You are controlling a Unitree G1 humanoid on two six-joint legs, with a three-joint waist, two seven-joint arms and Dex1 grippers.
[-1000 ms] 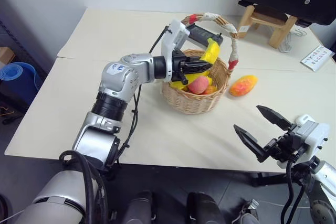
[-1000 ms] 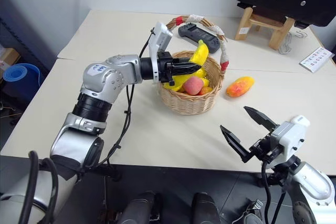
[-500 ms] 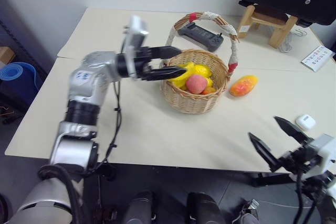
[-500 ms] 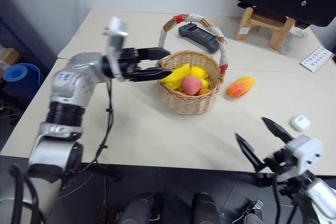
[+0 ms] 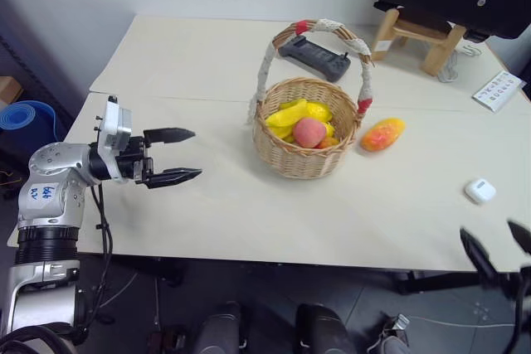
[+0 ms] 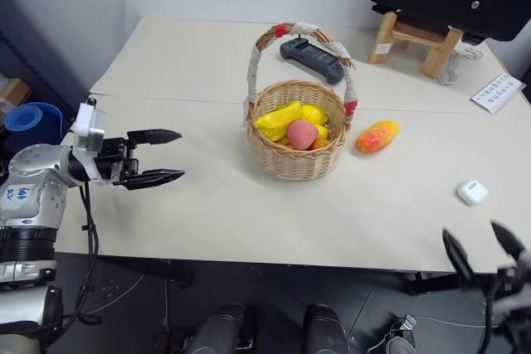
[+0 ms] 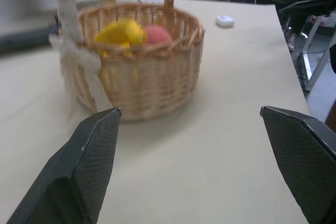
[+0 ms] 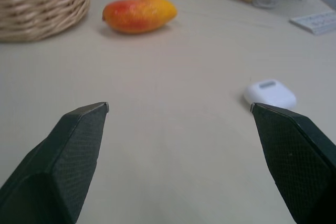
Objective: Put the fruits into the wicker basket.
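- Left gripper (image 5: 172, 155): fingers spread wide, nothing between them, hovering over the table (image 5: 249, 205) near its left edge, well apart from the wicker basket (image 5: 305, 143) and pointing toward it.
- Wicker basket: upright at mid-table, handle arched over it. Inside lie the banana (image 5: 286, 115), the peach (image 5: 309, 131) and small yellow fruits (image 5: 319, 111); banana tip rests on the near-left rim.
- Mango (image 5: 383, 133): on the table just right of the basket, close to its wall but not touching. The one fruit not yet in.
- Black controller (image 5: 314, 52) behind the basket, white case (image 5: 479, 191) toward the right edge; neither is fruit, leave both.
- Right gripper (image 6: 477, 252): fingers splayed, empty, low at the near-right table edge; wrist view looks across bare table toward the mango.
- Step, as judged: between picks; mango is the last item.
- Next move calls for: right arm, being nearer, to reach forward and left to the mango, close across its narrow width, lift clear of the rim and avoid the handle before letting go.
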